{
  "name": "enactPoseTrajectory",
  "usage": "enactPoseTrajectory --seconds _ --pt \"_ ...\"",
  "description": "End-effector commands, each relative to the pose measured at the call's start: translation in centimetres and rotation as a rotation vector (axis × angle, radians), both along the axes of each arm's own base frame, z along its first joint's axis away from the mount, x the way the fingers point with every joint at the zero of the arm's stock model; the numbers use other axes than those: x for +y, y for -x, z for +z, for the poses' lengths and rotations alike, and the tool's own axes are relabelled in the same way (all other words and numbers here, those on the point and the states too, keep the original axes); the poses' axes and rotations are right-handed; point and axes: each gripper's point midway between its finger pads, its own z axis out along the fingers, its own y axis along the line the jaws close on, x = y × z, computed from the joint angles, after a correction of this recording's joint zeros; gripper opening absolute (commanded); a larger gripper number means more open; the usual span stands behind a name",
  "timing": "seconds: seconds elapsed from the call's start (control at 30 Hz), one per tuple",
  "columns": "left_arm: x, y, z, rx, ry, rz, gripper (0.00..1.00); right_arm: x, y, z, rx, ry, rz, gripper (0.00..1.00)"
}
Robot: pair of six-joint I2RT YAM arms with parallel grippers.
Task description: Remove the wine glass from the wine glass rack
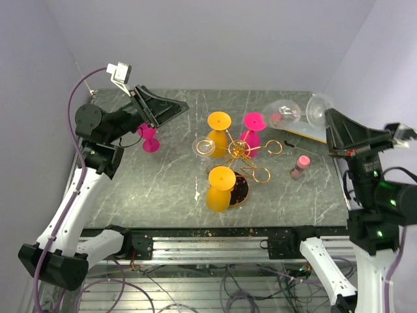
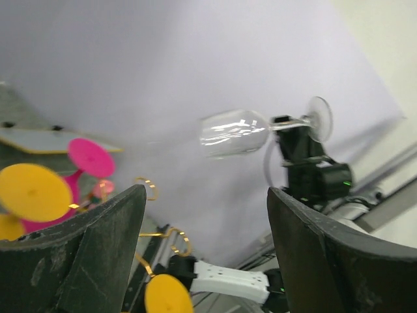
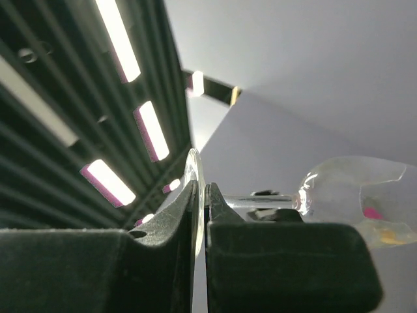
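The gold wire wine glass rack (image 1: 242, 151) stands mid-table on its round dark base (image 1: 242, 189). Two yellow glasses (image 1: 220, 187), a pink glass (image 1: 253, 130) and a clear glass (image 1: 203, 147) hang on it. My right gripper (image 1: 328, 125) is shut on the foot of another clear wine glass (image 1: 281, 112), held sideways in the air right of the rack. In the right wrist view the fingers (image 3: 201, 195) pinch the foot disc (image 3: 193, 171). The left wrist view shows that glass (image 2: 233, 132) aloft. My left gripper (image 1: 171, 108) is open and empty, raised at the left; its jaws stand wide apart (image 2: 205, 248).
A pink glass (image 1: 150, 138) stands on the table under my left arm. A small pink-capped bottle (image 1: 300, 167) stands right of the rack. A pale flat board (image 1: 306, 134) lies at the back right. Walls close in on the back and both sides.
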Motion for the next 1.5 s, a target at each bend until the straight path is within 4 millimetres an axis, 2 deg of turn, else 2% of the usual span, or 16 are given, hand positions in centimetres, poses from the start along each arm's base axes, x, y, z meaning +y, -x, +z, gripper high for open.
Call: enactPoseTrajectory --seconds 0.0,0.17,0.37,0.47,0.57,0.7,0.97,1.17,1.3,1.37,1.47 --pt "-0.7 4.0 4.1 -0.115 0.157 -0.184 0.86 3.2 1.2 3.3 -0.127 -0.171 0.386 0.0" --pt "-2.7 4.3 4.1 -0.091 0.203 -0.254 0.85 4.1 -0.2 4.2 -0.151 -0.238 0.541 0.0" --pt "-4.9 3.8 3.1 -0.026 0.226 -0.295 0.85 4.8 -2.1 3.3 -0.105 -0.307 0.678 0.0" --pt "-5.6 3.8 2.9 -0.014 0.257 -0.33 0.83 4.4 -2.6 2.7 -0.11 -0.351 0.695 0.0" --pt "-6.3 3.1 2.2 0.019 0.249 -0.318 0.84 4.3 -2.4 3.0 -0.122 -0.366 0.714 0.0" --pt "-6.9 2.3 1.8 0.04 0.248 -0.298 0.84 4.4 -3.5 1.7 -0.084 -0.399 0.747 0.0" --pt "-8.5 3.3 2.3 0.033 0.309 -0.402 0.76 4.6 -4.6 0.2 -0.046 -0.427 0.77 0.0" --pt "-8.8 3.8 2.8 0.021 0.335 -0.436 0.59 4.6 -5.1 -0.5 -0.033 -0.425 0.753 0.0" --pt "-8.8 3.9 2.9 0.025 0.346 -0.433 0.39 5.0 -6.0 -1.5 -0.003 -0.369 0.683 0.0" --pt "-8.8 4.0 2.9 0.029 0.346 -0.435 0.27 5.2 -6.6 -1.9 0.009 -0.326 0.627 0.04" --pt "-8.5 4.4 2.9 0.03 0.345 -0.435 0.12 5.1 -7.5 -2.6 0.03 -0.262 0.518 0.17"
